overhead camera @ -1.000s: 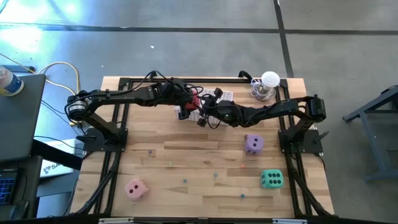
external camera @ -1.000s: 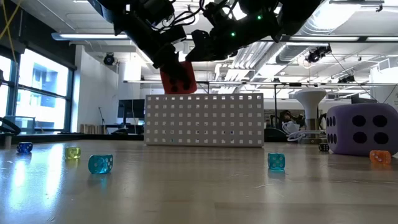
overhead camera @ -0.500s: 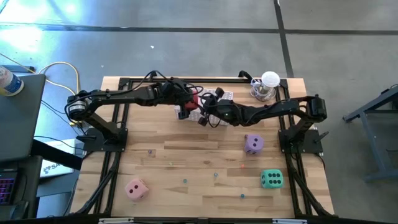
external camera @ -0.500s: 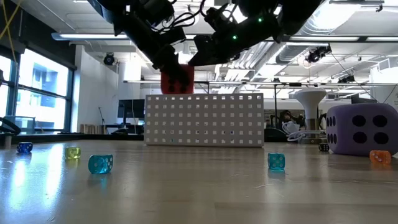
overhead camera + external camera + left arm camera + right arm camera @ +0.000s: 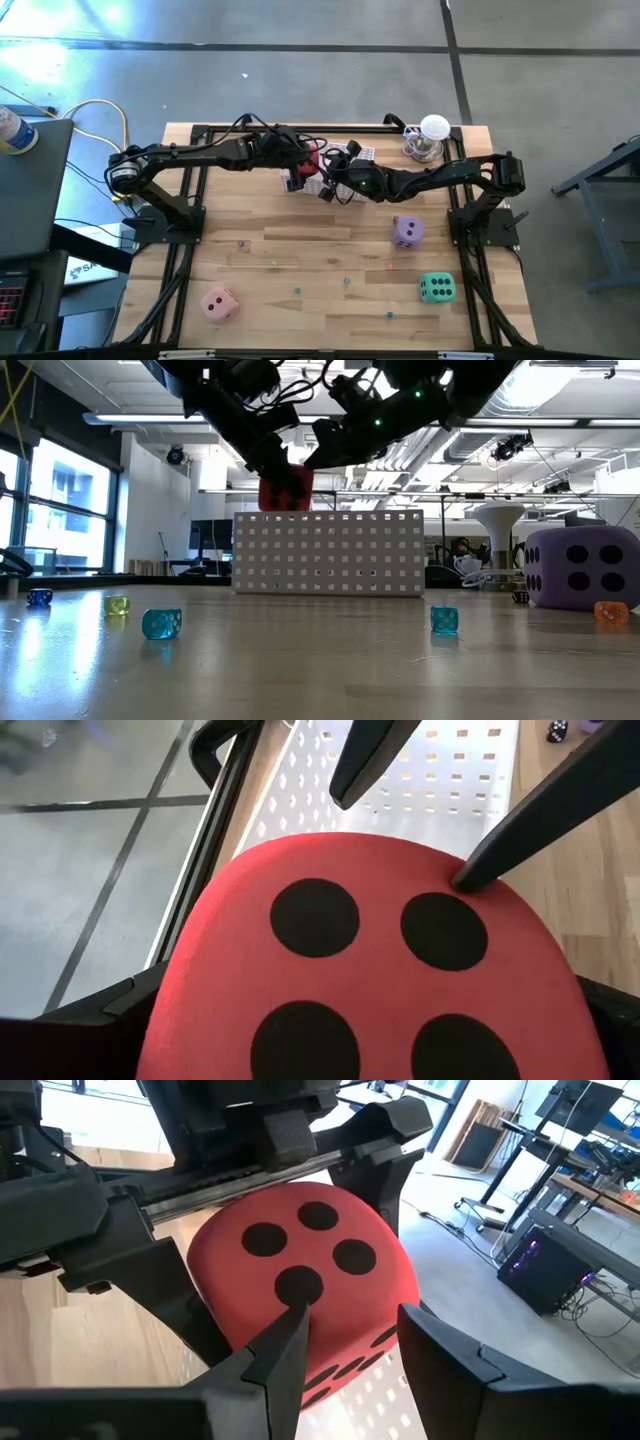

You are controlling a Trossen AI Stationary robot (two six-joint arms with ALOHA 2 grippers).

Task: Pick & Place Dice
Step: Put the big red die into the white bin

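My left gripper (image 5: 303, 165) holds the red die (image 5: 285, 488), shown large in the left wrist view (image 5: 370, 970), in the air over the white perforated basket (image 5: 330, 555). My right gripper (image 5: 355, 1325) is open at the same die (image 5: 300, 1270), its fingers on either side of one die edge. The purple die (image 5: 406, 231), green die (image 5: 437, 288) and pink die (image 5: 219, 303) each sit flat on the table, away from both arms. My left gripper pinches the red die between its two fingers (image 5: 135, 1270) on opposite faces, coming from the table's left. The die is lifted clear above the basket's rim. My right gripper comes from the table's right. One fingertip (image 5: 470, 870) lies against the die's four-pip face. I cannot tell whether the other fingertip touches.
Several small translucent dice lie on the near table, among them a blue one (image 5: 161, 623) and another blue one (image 5: 444, 619). A white glass-like object (image 5: 428, 140) stands at the far right corner. The arms' black frames run along both table sides.
My right gripper has moved down a little. The die stays held over the basket, almost where it was.
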